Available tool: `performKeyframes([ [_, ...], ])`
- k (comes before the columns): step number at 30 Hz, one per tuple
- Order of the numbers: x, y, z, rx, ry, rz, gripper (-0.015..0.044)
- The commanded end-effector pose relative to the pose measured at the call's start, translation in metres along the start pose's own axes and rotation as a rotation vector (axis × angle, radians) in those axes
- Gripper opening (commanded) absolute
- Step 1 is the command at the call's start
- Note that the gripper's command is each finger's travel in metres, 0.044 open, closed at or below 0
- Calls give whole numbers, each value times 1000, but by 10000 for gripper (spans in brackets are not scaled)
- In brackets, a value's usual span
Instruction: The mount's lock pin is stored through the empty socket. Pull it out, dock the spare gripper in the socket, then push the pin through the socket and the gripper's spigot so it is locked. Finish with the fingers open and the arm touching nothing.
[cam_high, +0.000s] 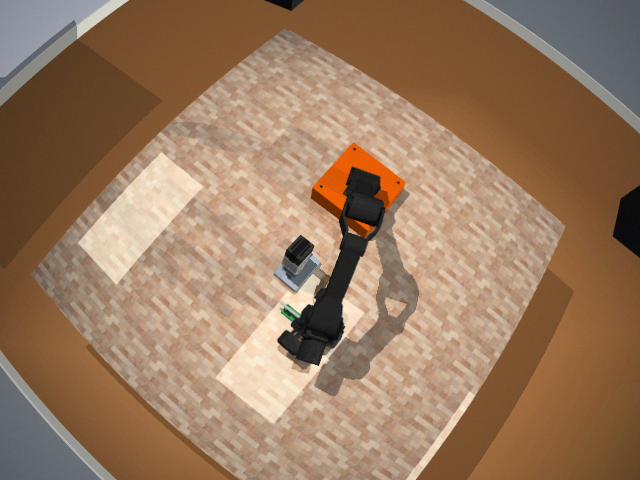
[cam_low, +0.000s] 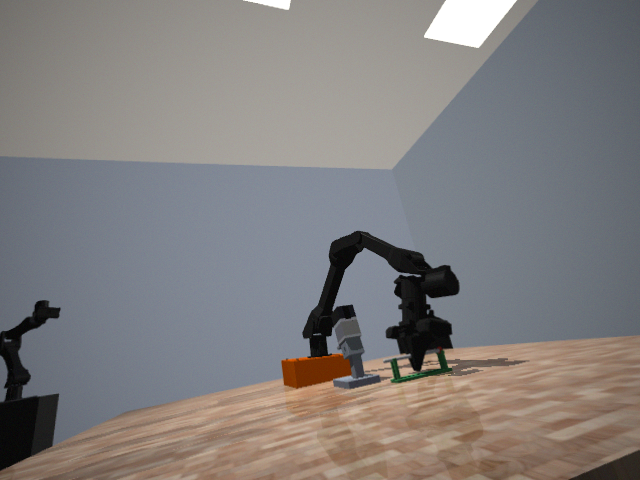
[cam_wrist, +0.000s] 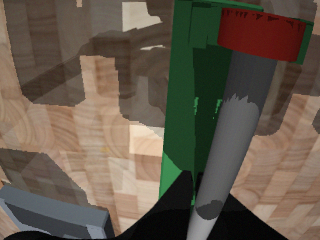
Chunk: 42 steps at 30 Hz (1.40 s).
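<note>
The lock pin, a grey rod with a red head, lies across the green cradle. My gripper points down and is shut on the pin's shaft. Its tips reach a little below the shaft, above the cradle's base. The grey-blue mount stands beside the cradle. The spare gripper, light grey with a black top, stands upright on the mount's post. Whether its spigot is fully seated is hidden.
The orange base block carries my arm behind the mount. My forearm passes close beside the mount. Another black arm stands far off at the left in the exterior view.
</note>
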<state>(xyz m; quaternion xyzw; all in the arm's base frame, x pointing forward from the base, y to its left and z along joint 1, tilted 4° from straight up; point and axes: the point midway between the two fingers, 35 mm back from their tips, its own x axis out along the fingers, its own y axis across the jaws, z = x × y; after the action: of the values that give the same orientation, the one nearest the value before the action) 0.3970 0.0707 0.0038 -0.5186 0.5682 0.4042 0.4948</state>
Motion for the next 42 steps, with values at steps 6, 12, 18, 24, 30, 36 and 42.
performKeyframes([
  [6, -1, 0, -1, -1, 3, -2, 0],
  [12, -19, -1, -5, -1, 3, -2, 0],
  [18, -42, -2, -11, -1, 3, -2, 0],
  [24, -65, 0, -17, -1, 3, -2, 0],
  [30, -61, -1, -15, 4, -1, -2, 0],
  [36, -61, -1, -15, 4, -1, -2, 0],
  [42, -64, 7, -15, 3, -1, -1, 0],
])
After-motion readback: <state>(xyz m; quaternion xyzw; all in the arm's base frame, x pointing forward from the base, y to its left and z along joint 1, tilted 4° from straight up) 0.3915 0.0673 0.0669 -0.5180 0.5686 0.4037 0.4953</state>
